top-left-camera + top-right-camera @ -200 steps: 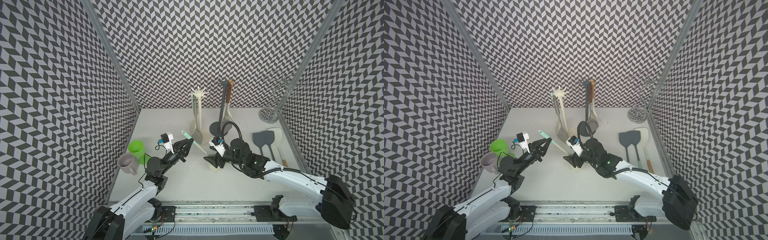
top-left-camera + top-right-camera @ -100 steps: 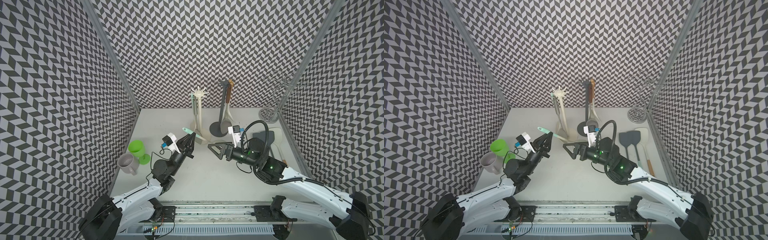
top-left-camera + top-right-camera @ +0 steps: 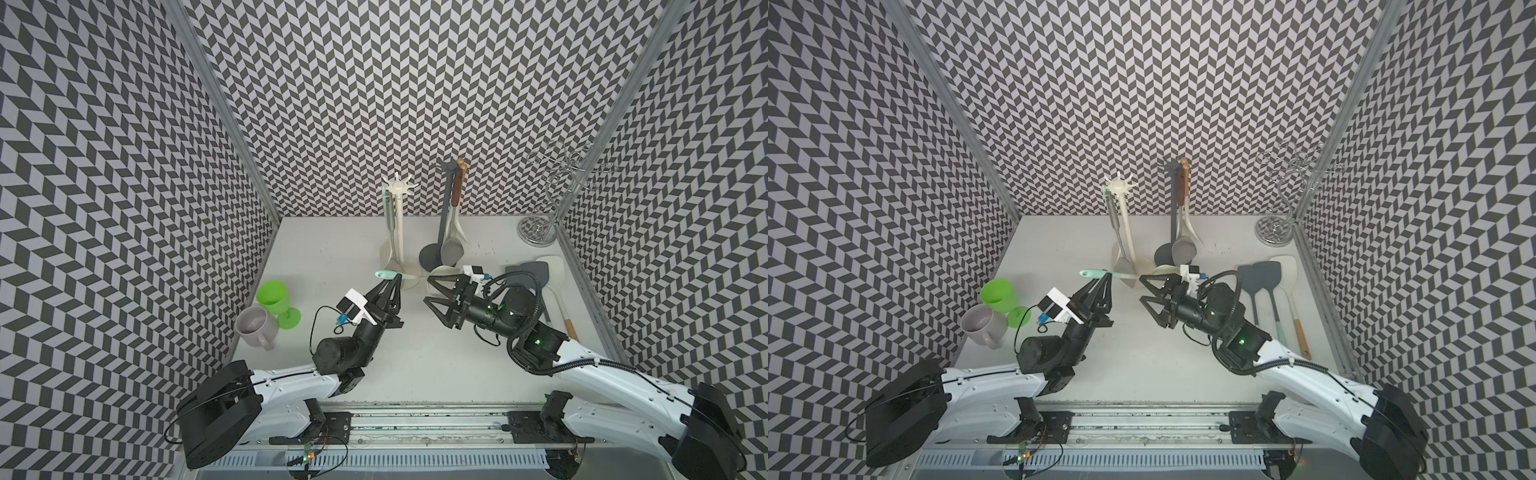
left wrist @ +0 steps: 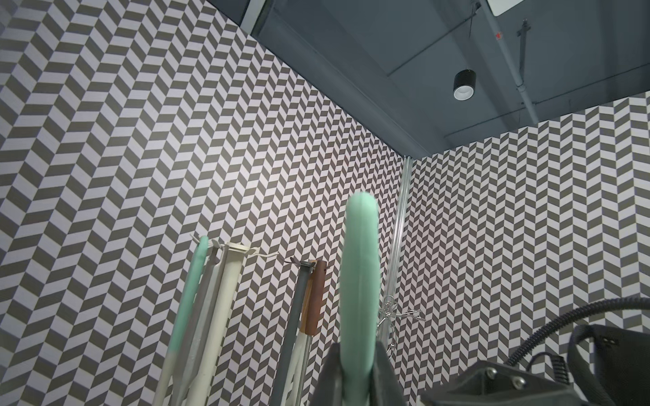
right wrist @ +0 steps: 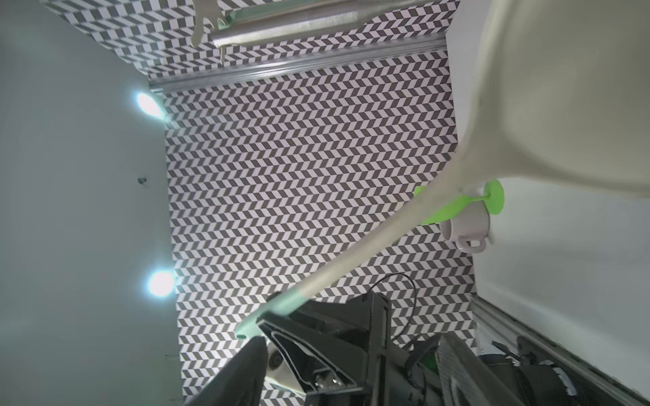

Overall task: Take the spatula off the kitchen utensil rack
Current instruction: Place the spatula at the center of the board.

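Note:
My left gripper [image 3: 395, 283] is shut on the mint-green handle of the spatula [image 3: 405, 276], which it holds tilted above the table, handle end up. The left wrist view shows the handle [image 4: 360, 281] pinched between the jaws of the left gripper [image 4: 358, 358]. The spatula's cream head [image 5: 562, 105] points at the right arm, off the hooks of the cream utensil rack [image 3: 400, 224]. Just right of the head, my right gripper [image 3: 430, 296] stands open and grips nothing. In both top views the spatula [image 3: 1100, 273] lies in front of the rack [image 3: 1125, 224].
A dark rack [image 3: 446, 208] holds a wooden-handled utensil beside the cream rack, which still carries a green-handled tool. Three spatulas [image 3: 530, 274] lie at the right edge, with a wire stand [image 3: 540, 232] behind them. A green goblet [image 3: 272, 296] and a grey mug [image 3: 254, 328] stand at the left.
My left gripper has risen with the spatula. My right gripper rose near the spatula's head, and now faces it open.

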